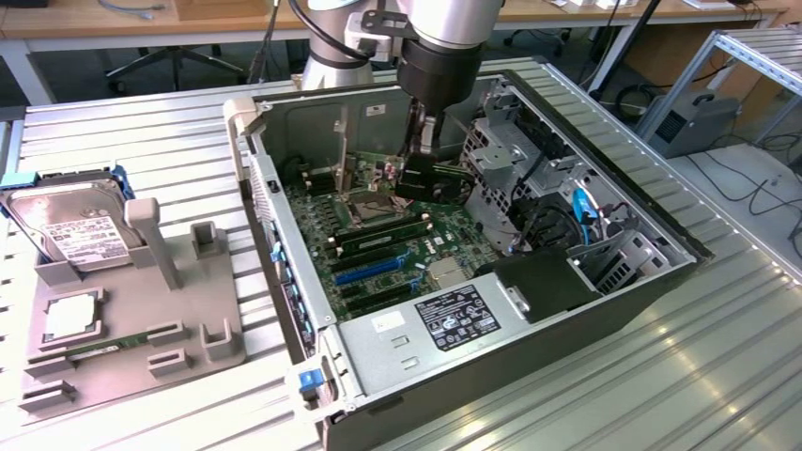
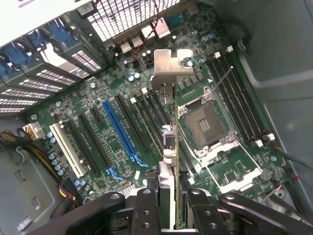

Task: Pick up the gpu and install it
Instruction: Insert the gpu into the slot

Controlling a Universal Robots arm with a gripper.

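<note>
GPU [image 2: 169, 139] is held edge-down, clamped in the gripper [image 2: 171, 199], inside the computer case [image 1: 389, 349] above the motherboard [image 2: 230, 164]. Its long axis is at an angle to the blue PCIe slot [image 2: 120, 129], which is offset to one side.

place: a robot lab or tech workshop, not a home.
robot: a big robot arm [image 1: 439, 47] reaches down into an open computer case [image 1: 376, 352], with the gpu [image 2: 169, 139] in its gripper [image 2: 170, 205].
inside the case: a green board [image 2: 117, 142] with slots and lots of wires.
table: a work table [image 1: 126, 132] made of ribbed metal bars.
parts holder: a grey holder [image 1: 113, 376] keeps computer parts in place, like a hard drive [image 1: 75, 230].
back of the room: long wooden desks [image 1: 126, 19] and the legs of an office chair [image 1: 163, 61].
floor: loose cables [image 1: 752, 178] beside a metal frame [image 1: 752, 47].
</note>
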